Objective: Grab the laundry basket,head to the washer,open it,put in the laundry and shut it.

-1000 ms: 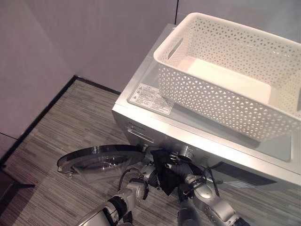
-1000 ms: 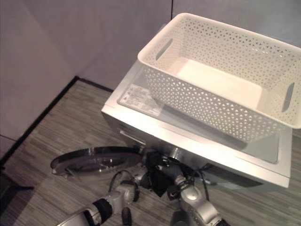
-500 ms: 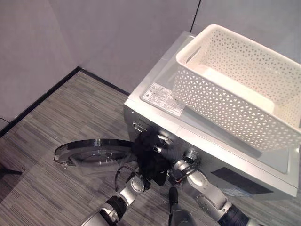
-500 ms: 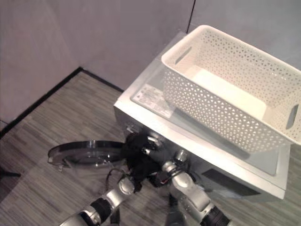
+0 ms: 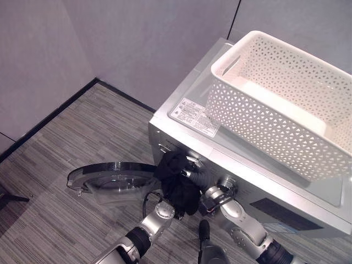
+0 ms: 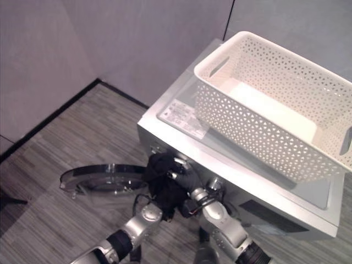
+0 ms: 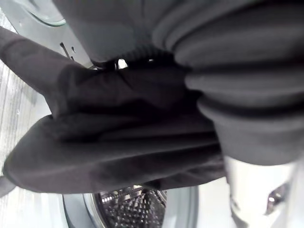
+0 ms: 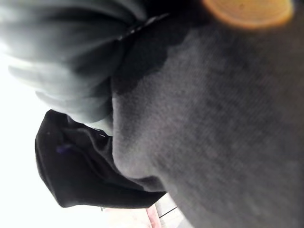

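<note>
Nearest, both robot arms reach toward the washer (image 5: 231, 159) front. The left hand (image 5: 165, 210) and right hand (image 5: 212, 193) are buried in a bundle of dark laundry (image 5: 177, 179) at the drum opening; their fingers are hidden, so grip cannot be told. The round door (image 5: 110, 177) hangs open. Farther back, the white laundry basket (image 5: 286, 104) sits on top.
</note>
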Controlling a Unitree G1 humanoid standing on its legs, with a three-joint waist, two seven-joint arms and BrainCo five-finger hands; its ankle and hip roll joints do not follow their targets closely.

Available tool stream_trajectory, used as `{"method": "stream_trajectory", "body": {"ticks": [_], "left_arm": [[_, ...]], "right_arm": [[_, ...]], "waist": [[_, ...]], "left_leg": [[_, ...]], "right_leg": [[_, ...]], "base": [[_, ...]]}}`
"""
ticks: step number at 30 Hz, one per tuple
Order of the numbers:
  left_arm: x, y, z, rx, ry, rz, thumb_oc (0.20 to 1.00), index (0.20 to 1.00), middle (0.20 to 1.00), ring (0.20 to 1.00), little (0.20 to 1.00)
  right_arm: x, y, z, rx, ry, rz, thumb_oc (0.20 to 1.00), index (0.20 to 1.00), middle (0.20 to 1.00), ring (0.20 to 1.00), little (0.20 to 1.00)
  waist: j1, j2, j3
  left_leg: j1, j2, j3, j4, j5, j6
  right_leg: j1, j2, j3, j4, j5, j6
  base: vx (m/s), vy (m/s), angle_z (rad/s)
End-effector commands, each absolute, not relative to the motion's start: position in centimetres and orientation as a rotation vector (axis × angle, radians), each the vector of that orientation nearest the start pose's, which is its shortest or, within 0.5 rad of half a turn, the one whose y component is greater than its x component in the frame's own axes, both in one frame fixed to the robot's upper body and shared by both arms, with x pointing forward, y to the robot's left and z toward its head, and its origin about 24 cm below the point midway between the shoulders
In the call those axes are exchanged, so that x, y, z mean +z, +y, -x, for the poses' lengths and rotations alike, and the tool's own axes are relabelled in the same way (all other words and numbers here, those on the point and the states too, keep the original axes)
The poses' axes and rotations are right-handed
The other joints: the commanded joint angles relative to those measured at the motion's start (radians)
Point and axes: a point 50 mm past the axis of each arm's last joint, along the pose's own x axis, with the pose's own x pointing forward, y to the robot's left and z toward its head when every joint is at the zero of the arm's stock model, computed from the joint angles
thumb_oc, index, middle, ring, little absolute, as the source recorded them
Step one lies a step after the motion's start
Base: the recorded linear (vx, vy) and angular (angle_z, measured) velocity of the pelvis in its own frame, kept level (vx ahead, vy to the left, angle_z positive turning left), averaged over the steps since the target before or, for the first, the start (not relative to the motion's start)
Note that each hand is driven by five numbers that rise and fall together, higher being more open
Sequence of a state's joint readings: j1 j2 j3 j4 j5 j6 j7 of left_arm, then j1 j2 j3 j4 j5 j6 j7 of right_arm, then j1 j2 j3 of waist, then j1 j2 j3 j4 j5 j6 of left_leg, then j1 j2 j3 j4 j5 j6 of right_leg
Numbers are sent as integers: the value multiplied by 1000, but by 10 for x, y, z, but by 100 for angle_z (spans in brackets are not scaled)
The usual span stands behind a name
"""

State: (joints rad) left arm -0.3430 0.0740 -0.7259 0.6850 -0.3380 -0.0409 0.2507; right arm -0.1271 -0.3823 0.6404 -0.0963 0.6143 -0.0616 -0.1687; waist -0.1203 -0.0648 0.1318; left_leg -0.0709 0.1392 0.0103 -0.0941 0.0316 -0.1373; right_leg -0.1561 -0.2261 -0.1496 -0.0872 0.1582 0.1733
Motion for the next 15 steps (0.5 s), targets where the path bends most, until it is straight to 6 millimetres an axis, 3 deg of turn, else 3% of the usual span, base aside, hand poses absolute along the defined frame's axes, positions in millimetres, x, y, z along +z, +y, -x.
{"method": "stream_trajectory", "body": {"ticks": [1,15], "left_arm": [[-13,1,-268,-495,239,-141,200,200,200,200,200],[-15,5,-267,-483,215,-199,200,200,200,200,200]], "right_arm": [[107,-106,-263,325,-194,-279,200,200,200,200,200],[84,-112,-257,321,-95,-252,200,200,200,200,200]], "waist": [[1,-5,-28],[-5,-3,-33]], "left_leg": [[99,-1,86,7,-98,40],[106,1,95,7,-102,40]], "right_leg": [[-38,-17,23,75,-46,13],[-37,-14,28,75,-47,14]], "base": [[0,0,0],[0,0,0]]}}
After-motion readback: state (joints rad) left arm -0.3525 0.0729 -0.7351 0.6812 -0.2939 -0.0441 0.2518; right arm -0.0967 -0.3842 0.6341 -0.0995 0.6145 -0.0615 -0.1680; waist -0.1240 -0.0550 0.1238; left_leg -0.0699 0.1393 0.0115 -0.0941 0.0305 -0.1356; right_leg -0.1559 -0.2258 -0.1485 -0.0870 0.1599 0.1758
